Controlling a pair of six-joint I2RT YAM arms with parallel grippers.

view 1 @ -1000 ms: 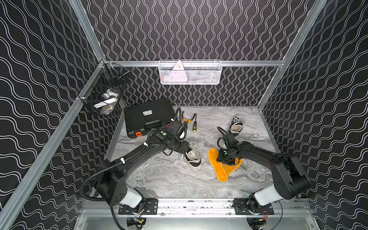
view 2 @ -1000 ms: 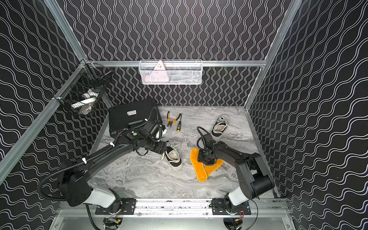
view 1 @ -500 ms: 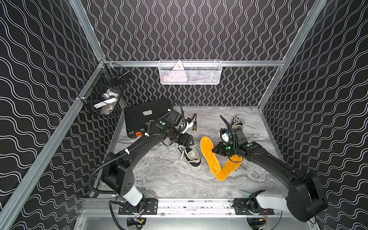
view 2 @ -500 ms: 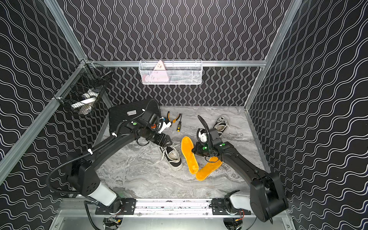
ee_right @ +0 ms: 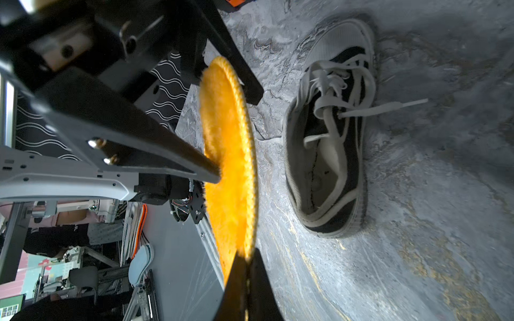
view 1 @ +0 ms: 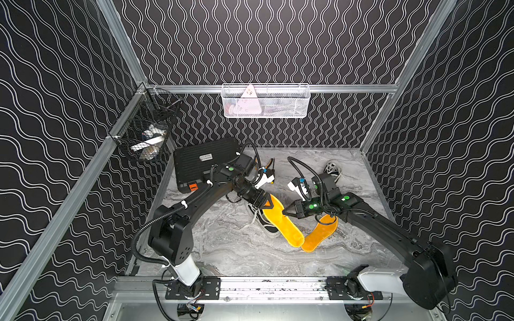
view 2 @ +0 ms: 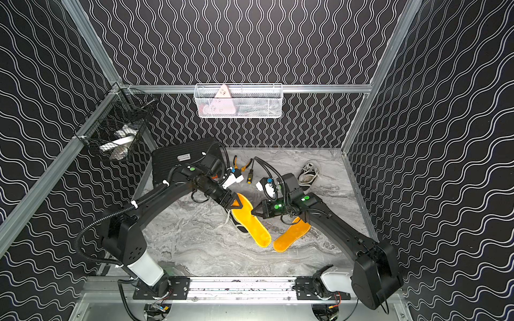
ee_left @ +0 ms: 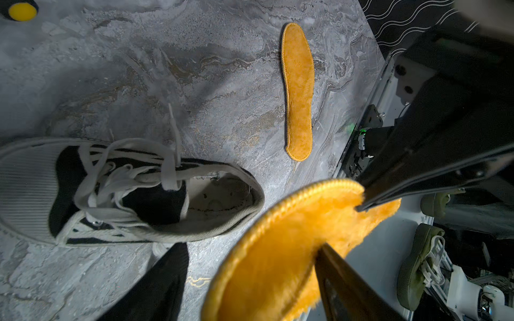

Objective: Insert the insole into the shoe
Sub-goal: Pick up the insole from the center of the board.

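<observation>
Black walls (view 1: 278, 41) with white wavy lines close in on the left, far and right, framed by aluminium rails (view 1: 347, 88). Down below, a grey marbled floor (view 1: 236, 250) under even light. A white mesh basket (view 1: 294, 108) hangs on the far wall, a black wire basket (view 1: 130, 155) on the left, with a black case (view 1: 200, 164) lying far left.

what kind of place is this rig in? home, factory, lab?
Likely a lab robot cell: wavy-patterned enclosure walls on an aluminium frame, a wall-hung wire basket, and a marble-look tabletop.
</observation>
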